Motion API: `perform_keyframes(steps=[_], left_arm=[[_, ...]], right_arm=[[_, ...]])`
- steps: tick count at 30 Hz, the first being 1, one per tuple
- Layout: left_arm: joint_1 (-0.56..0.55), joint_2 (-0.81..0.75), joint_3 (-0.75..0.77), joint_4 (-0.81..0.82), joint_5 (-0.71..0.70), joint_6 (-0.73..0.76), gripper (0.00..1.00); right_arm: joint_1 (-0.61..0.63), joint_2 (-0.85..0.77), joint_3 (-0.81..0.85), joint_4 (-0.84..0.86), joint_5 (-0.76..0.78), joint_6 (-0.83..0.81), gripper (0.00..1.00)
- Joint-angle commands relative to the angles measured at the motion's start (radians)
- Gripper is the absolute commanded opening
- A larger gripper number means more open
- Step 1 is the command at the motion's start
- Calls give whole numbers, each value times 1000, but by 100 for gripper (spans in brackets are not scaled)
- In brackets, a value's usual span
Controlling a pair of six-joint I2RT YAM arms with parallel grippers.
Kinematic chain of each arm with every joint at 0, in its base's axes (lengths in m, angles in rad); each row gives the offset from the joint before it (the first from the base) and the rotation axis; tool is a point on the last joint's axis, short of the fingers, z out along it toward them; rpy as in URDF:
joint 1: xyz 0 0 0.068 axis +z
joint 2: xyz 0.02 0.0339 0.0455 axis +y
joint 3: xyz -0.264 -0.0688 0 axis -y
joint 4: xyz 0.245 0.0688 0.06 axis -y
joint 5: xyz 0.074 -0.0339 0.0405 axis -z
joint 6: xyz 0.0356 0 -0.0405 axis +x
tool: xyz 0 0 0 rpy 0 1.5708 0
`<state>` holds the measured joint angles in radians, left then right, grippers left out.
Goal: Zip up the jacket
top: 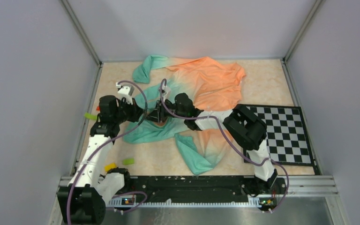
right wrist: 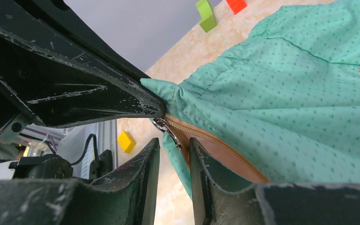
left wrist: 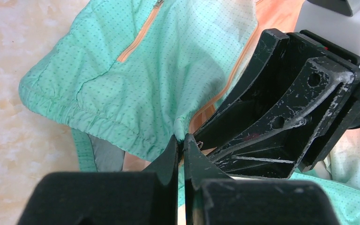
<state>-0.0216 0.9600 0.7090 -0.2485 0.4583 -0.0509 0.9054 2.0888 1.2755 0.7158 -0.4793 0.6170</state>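
The jacket (top: 206, 84), teal fading to orange, lies spread and rumpled across the table. My left gripper (left wrist: 183, 140) is shut on the teal hem corner at the bottom of the zipper and holds it taut. In the top view it (top: 146, 114) meets my right gripper (top: 163, 112) over the teal part. My right gripper (right wrist: 174, 143) is open, jaws a little apart. The metal zipper pull (right wrist: 166, 129) hangs just above their gap, close to the right finger. The orange zipper tape (right wrist: 225, 150) runs off to the right.
A checkerboard (top: 281, 133) lies at the right. Small blocks lie at the left: green (top: 90, 116), yellow (top: 109, 166) and another green (top: 128, 161). Grey walls enclose the table on three sides. A black rail (top: 192, 185) runs along the near edge.
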Motion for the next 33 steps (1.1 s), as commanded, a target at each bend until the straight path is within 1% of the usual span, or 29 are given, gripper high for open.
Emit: perform_keyframes(steps=[1, 4, 16, 25, 30, 33], left_arm=[[-3, 0, 7, 23, 5, 9, 0], [-3, -1, 8, 23, 5, 10, 0], [-3, 3, 7, 22, 14, 8, 0], [-5, 2, 5, 20, 13, 10, 0], [-6, 3, 5, 19, 14, 10, 0], [-7, 3, 5, 18, 13, 10, 0]], right_arm=[[12, -8, 44, 35, 13, -41, 29], [13, -25, 28, 31, 26, -60, 31], [13, -80, -10, 9, 67, -101, 33], [12, -83, 16, -10, 53, -115, 31], [14, -72, 30, -4, 42, -105, 27], [14, -67, 36, -11, 43, -104, 26]])
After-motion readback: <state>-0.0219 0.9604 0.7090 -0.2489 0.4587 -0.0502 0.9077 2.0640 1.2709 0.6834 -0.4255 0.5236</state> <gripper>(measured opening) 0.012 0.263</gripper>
